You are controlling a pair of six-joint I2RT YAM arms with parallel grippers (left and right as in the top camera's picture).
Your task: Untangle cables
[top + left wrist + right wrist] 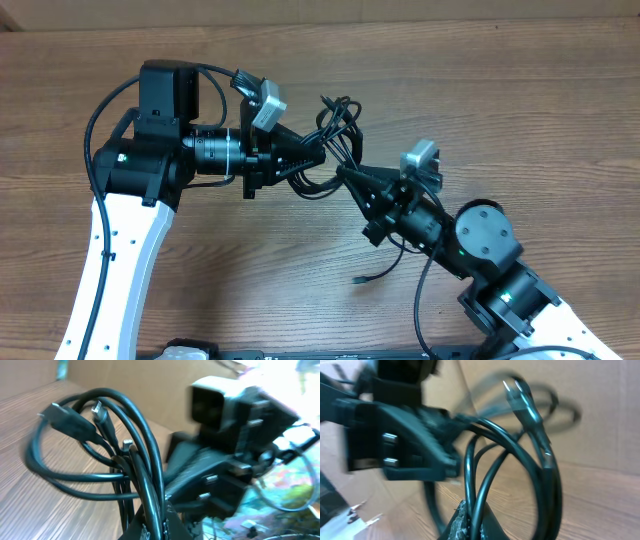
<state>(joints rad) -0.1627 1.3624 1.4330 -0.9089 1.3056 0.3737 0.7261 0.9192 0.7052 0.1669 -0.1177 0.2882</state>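
The cables (336, 128) sit as 1 bunched tangle of loops, apparently held well above the worktop (500, 90) between the 2 arms. The left claw (322, 152) is pressed together on strands from one side and the right claw (343, 172) pinches them from the other, tips nearly meeting. Each arm likely anchors a strand so that pulling apart can loosen the knot, while the plug ends (75, 422) stick out free

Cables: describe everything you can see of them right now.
The cables are slim, glossy black cords, rubbery-looking, tangled in overlapping loops. Two small plugs with silver tips stick out. The left gripper and right gripper both pinch the bundle, close together, above the wooden table.
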